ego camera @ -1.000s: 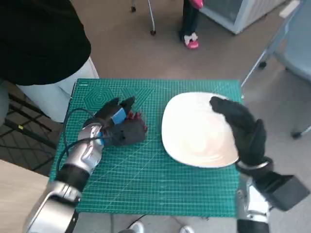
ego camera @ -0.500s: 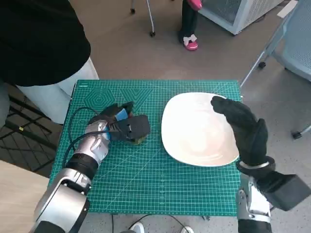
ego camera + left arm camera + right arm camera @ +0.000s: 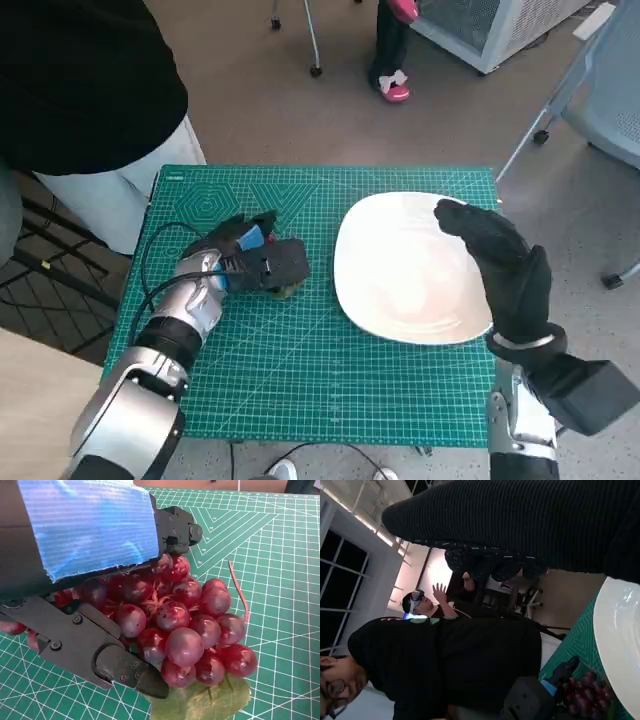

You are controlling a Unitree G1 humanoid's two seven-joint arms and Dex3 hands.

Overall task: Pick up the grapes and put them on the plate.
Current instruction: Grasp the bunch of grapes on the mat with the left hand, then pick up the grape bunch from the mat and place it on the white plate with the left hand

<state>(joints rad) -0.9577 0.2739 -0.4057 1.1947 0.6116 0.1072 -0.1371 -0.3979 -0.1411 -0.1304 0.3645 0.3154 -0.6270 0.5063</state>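
A bunch of red grapes with a green leaf lies on the green cutting mat. My left hand covers the bunch in the head view and grips it, black fingers curled round the fruit. Only the leaf peeks out below the hand in that view. The white plate sits on the mat to the right of the bunch. My gloved right hand is held high over the plate's right rim with nothing in it. The right wrist view shows the grapes and the plate rim.
A person in a black top and pale trousers stands at the mat's far left corner. Chair legs and pink-shoed feet are beyond the table. People appear in the right wrist view.
The left hand has closed down over the grapes, hiding the red fruit that showed one second ago. Since half a second ago nothing visibly moved. The right hand stayed put.
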